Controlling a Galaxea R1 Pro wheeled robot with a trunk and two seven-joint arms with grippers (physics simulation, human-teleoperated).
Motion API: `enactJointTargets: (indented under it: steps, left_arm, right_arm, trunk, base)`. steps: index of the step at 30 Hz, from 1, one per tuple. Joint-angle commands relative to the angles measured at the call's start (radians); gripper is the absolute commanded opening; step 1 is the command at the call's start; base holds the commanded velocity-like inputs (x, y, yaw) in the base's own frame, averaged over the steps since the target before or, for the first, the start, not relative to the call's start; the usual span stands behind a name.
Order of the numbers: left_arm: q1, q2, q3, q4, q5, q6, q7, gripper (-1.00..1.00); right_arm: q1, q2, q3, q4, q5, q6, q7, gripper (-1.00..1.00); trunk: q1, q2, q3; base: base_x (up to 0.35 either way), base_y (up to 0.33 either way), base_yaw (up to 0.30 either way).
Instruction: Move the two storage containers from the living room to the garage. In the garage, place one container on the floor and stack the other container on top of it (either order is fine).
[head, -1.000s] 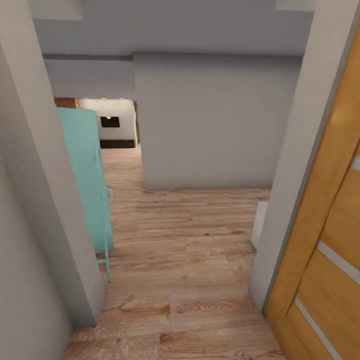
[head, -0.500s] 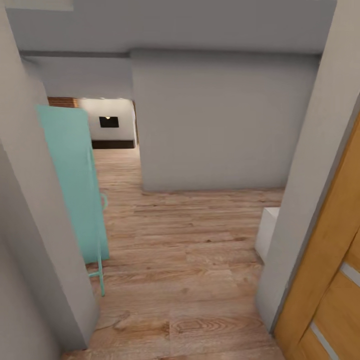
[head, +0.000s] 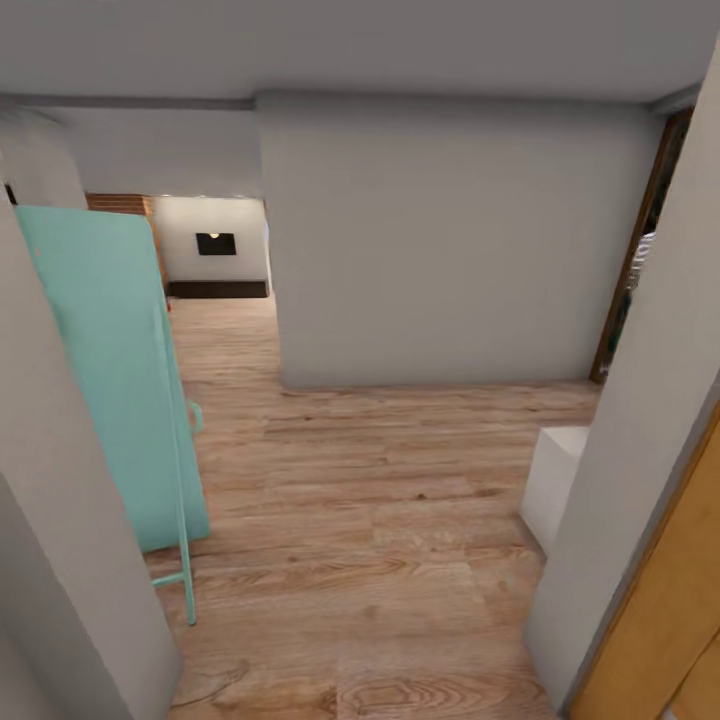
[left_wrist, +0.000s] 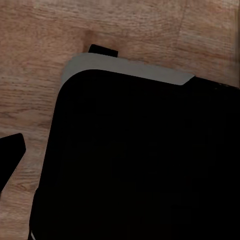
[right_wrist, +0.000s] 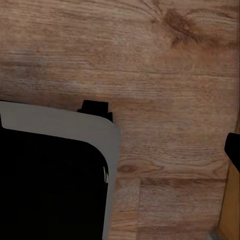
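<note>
Both wrist cameras look down at wood plank floor past the robot's black base — each tool's opening can't be told. Ahead, a grey wall and a turquoise panel; no writing legible.

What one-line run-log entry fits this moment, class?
phase: in transit | place: doorway onto wood floor | ahead: grey wall | left: teal panel | right: wood door | containers: unseen | grippers: unseen

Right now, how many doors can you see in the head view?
1: an orange-brown wooden door is at the lower right edge. Others may be hidden behind the grey walls.
</note>
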Motion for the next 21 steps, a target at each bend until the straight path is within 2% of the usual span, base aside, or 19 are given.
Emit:
enactJointTargets:
  steps: [1,21]
  left_arm:
    - [0.0,0.0,0.0,0.0,0.005,-0.003,0.001,1.0]
    - [0.0,0.0,-0.001,0.0,0.005,0.006,0.001,1.0]
  right_arm:
    - [-0.001,0.0,0.007,0.002,0.004,-0.004,0.001,1.0]
    - [-0.001,0.001,0.015,0.002,0.017,-0.003,0.0,1.0]
  trunk:
    - [0.001,0.0,-0.001]
    - [0.001,0.0,-0.001]
  base:
    - [0.324,0.0,0.0]
    - [0.324,0.0,0.0]
